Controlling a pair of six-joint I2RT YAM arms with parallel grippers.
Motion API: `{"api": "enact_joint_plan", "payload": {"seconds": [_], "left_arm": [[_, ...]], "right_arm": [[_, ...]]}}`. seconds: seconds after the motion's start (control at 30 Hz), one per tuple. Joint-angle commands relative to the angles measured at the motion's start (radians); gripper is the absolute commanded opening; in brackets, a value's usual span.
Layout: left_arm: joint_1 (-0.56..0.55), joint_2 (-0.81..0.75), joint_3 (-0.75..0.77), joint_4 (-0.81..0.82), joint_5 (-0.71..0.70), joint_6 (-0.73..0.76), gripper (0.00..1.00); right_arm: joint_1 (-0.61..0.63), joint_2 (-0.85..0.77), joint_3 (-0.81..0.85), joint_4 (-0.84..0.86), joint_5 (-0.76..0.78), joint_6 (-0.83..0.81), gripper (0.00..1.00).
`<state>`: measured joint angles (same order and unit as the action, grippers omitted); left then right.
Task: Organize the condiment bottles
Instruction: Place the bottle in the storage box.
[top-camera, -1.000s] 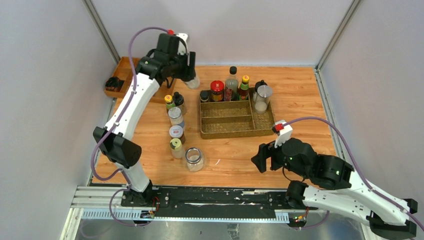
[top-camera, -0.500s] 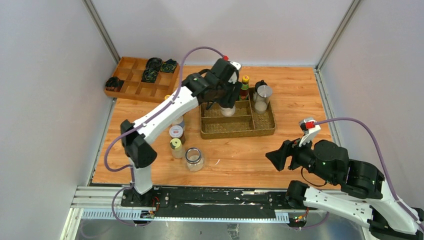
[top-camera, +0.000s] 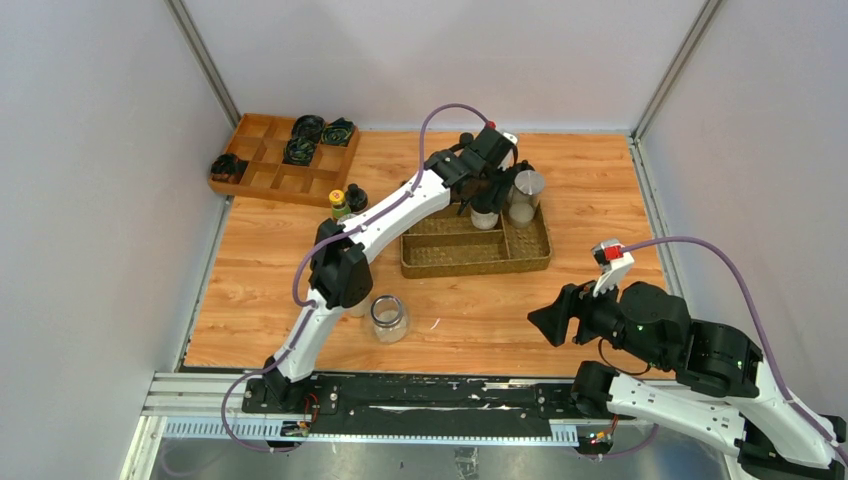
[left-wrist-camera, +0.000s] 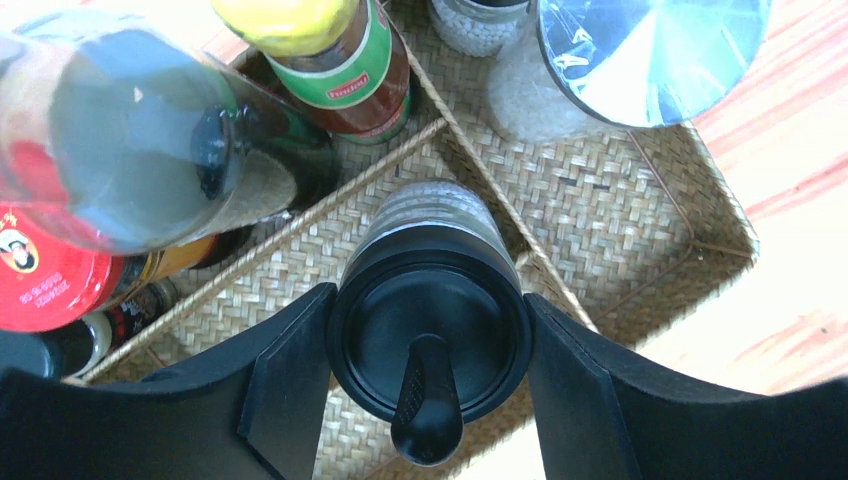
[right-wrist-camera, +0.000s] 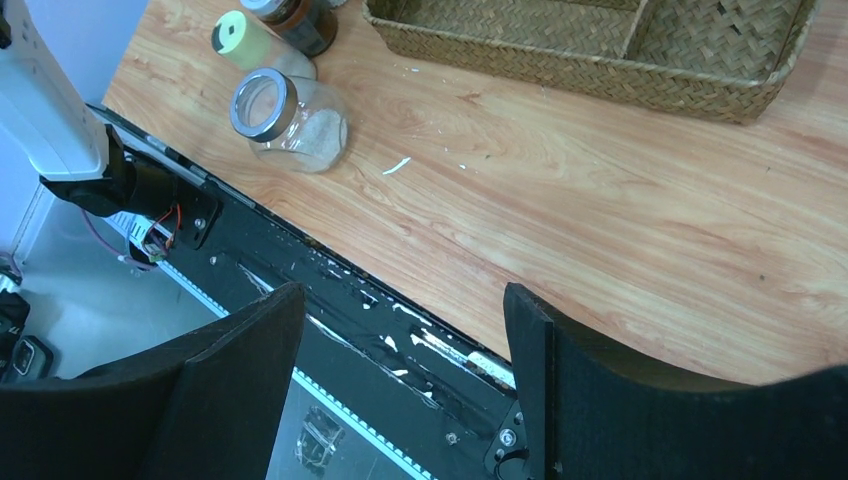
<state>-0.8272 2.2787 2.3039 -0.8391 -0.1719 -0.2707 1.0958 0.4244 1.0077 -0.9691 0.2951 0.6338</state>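
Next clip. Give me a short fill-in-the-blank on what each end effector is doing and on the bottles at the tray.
1. The left end effector is shut on a shaker with a ____ cap, above the woven tray.
2. The right end effector is ____ and holds nothing.
3. The green-labelled bottle in the tray has a ____ cap.

Missing words: black; open; yellow.

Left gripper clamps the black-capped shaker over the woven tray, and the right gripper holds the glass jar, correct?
The right gripper part is wrong: the right wrist view shows it open and empty, the glass jar standing on the table. The left gripper does clamp the black-capped shaker over the woven tray.
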Motion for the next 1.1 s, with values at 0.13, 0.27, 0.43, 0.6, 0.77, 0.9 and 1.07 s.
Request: {"api": "enact_joint_plan", "payload": {"seconds": [0.13, 0.27, 0.43, 0.6, 0.77, 0.9, 1.07], "left_arm": [[-0.003, 0.017, -0.016, 0.159, -0.026, 0.017, 0.51], [-0.002, 0.050, -0.021, 0.168, -0.017, 0.022, 0.54], [-0.002, 0.084, -0.024, 0.171, 0.006, 0.029, 0.55], [-0.003, 0.097, -0.030, 0.172, 0.033, 0.033, 0.64], [-0.003, 0.082, -0.049, 0.175, 0.024, 0.045, 0.82], [-0.003, 0.043, -0.070, 0.175, 0.024, 0.061, 0.89], [-0.003, -0.036, -0.116, 0.176, 0.019, 0.071, 0.89]], "right_arm": [[0.015, -0.018, -0.052, -0.024, 0.000, 0.015, 0.78], [0.015, -0.014, -0.063, -0.020, 0.001, 0.009, 0.78], [0.015, -0.020, -0.081, -0.017, 0.007, 0.012, 0.78], [0.015, -0.016, -0.093, -0.006, 0.001, 0.009, 0.79], [0.015, -0.001, -0.099, 0.006, -0.012, -0.002, 0.79], [0.015, 0.005, -0.108, 0.020, -0.020, -0.004, 0.80], [0.015, 0.006, -0.119, 0.032, -0.028, -0.002, 0.80]]}}
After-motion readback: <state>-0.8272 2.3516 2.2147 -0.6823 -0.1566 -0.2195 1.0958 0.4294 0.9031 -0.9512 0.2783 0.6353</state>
